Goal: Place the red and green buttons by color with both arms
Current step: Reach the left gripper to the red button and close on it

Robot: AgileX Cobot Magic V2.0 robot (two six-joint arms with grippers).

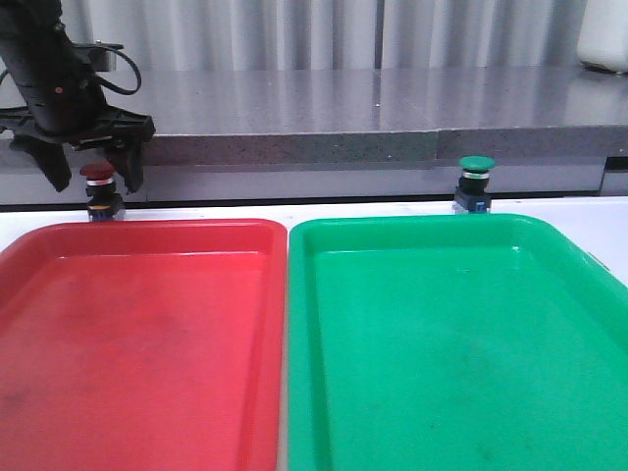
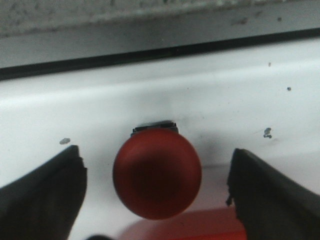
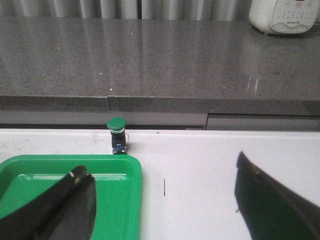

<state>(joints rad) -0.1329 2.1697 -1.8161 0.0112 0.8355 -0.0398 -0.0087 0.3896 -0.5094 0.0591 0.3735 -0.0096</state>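
Observation:
The red button (image 1: 98, 188) stands upright on the white table just behind the red tray's (image 1: 147, 324) far left rim. My left gripper (image 1: 94, 169) hangs over it, open, one finger on each side of the dark red cap (image 2: 157, 174) with clear gaps. The green button (image 1: 475, 183) stands upright behind the far rim of the green tray (image 1: 461, 334). In the right wrist view it (image 3: 117, 134) stands well ahead of my right gripper (image 3: 162, 187), which is open and empty. The right arm is out of the front view.
A grey stone counter (image 1: 343, 108) with a raised ledge runs behind the table. A white appliance (image 3: 282, 15) stands on it at the far right. The two trays lie side by side and fill the front of the table.

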